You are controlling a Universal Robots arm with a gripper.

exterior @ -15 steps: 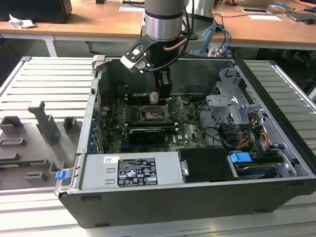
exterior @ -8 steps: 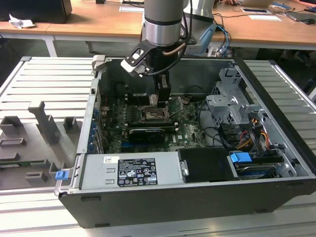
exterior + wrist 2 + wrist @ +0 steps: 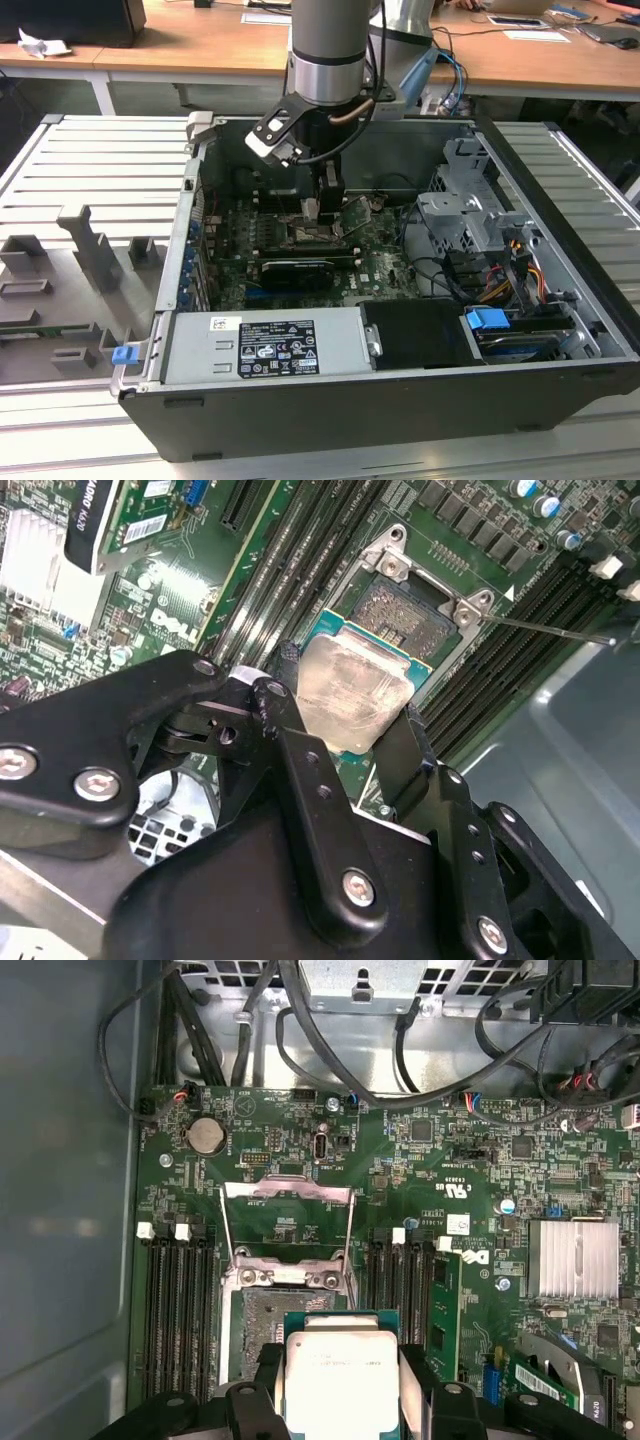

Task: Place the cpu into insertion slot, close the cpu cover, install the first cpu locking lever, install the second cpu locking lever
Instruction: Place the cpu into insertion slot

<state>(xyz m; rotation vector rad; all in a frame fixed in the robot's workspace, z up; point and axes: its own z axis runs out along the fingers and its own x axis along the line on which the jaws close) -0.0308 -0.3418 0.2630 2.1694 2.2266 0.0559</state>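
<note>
I'm holding the cpu [image 3: 350, 695] pinched between the gripper [image 3: 345, 730] jaws, hovering just above the open insertion slot [image 3: 262, 1332] on the green motherboard [image 3: 470, 1160]; the cpu cover [image 3: 288, 1192] is standing flipped open beside it.

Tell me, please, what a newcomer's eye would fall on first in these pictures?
The pale cpu clamped between the black fingers stands out in both wrist views, close to the uncovered insertion slot. At the slot's edge the cpu cover stands raised. In the exterior view the arm reaches into the open computer case.
</note>
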